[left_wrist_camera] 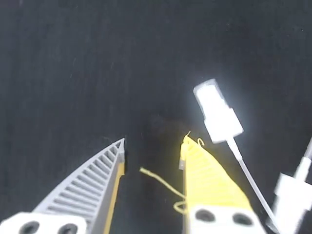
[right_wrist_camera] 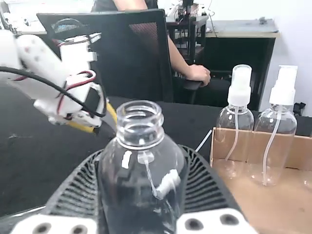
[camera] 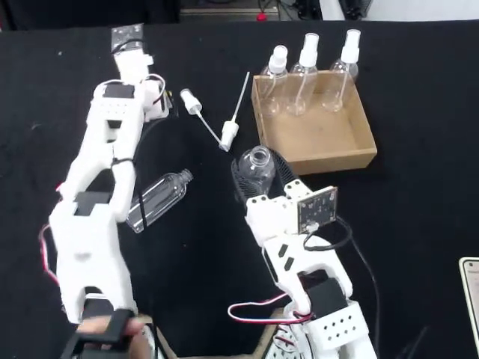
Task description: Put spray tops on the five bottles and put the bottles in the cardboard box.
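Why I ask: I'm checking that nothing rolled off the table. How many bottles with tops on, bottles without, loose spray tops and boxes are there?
Bottles with spray tops: 3
Bottles without tops: 2
Loose spray tops: 2
Cardboard box: 1
Total: 8

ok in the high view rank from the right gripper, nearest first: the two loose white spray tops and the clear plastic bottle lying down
1. White spray top by the cardboard box corner, just beyond the right gripper holding an open bottle.
2. Too close to call: other white spray top, farther left; lying clear plastic bottle, lower left.
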You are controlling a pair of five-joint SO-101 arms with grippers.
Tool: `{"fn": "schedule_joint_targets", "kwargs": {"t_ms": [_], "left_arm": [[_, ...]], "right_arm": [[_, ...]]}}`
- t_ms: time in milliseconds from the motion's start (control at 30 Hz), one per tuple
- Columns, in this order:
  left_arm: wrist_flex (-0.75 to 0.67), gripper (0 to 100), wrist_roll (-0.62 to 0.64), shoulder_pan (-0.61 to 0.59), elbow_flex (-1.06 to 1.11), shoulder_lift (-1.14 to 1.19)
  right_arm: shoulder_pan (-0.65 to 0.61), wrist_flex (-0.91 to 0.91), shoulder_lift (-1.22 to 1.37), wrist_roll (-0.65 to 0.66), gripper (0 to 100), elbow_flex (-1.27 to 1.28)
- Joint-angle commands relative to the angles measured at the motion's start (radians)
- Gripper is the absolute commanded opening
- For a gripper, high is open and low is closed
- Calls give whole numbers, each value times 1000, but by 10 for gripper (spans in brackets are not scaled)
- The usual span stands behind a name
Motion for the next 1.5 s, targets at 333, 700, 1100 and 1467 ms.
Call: {"fn": "schedule_joint_targets", "kwargs": {"t_ms": [333, 700, 1100, 1467], "left_arm": [[2, 185, -18, 50, -631, 465], [183, 185, 127, 56, -1029, 555], [63, 185, 43, 81, -1118, 721], [87, 185, -160, 74, -993, 726]], "right_arm": [[20, 3, -27, 14, 18, -2], [20, 3, -27, 14, 18, -2], [20, 5, -25, 14, 18, -2], [20, 2, -21, 14, 18, -2]]}}
